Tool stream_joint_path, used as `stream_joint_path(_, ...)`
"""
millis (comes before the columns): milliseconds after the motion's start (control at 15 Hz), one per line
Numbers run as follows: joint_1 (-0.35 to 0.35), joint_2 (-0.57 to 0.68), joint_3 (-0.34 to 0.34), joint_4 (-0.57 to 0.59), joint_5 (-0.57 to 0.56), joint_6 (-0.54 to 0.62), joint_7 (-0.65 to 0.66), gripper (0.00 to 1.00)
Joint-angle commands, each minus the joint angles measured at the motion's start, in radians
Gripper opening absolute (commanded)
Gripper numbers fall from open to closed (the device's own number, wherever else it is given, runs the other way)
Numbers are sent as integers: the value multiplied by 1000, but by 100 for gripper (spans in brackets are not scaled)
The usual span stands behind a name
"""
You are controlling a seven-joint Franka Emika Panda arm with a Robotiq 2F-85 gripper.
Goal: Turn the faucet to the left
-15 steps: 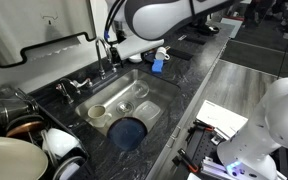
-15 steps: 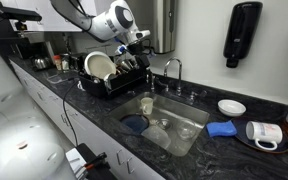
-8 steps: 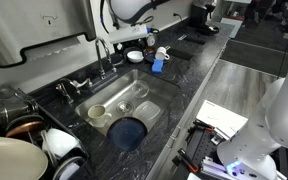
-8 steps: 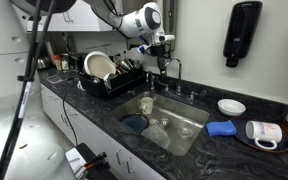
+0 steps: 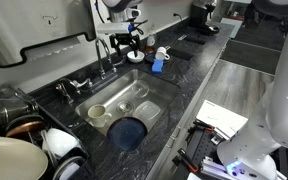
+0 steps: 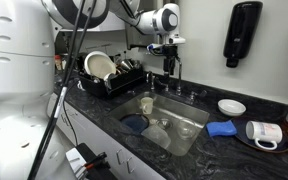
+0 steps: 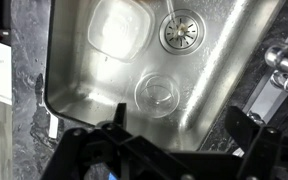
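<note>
Faucet (image 5: 99, 57): slim, shiny chrome gooseneck, far taller than the low fittings beside it.
Pose: stem upright, the tall arch curving over and down above the sink (image 5: 152, 92).
Place: at the back rim of the basin on the dark worktop (image 5: 199, 70), upper middle of the frame in both exterior views.

Pincer (image 6: 168, 60) swung above sink.

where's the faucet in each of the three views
In an exterior view: faucet upper left of centre, behind the sink.
In an exterior view: faucet upright at centre, behind the sink.
Wrist view: faucet at the right edge, beside the basin.
Shared landmark: the sink.
</note>
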Motion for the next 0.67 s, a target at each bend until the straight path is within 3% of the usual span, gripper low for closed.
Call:
stream_joint_path(0, -8, 25, -56, 52, 78, 8, 110, 100)
stream_joint_path(200, -28, -3, -97, 16, 121, 60, 204, 100)
stream_joint_path(600, -7, 10, -94, 36, 85, 25, 161, 100)
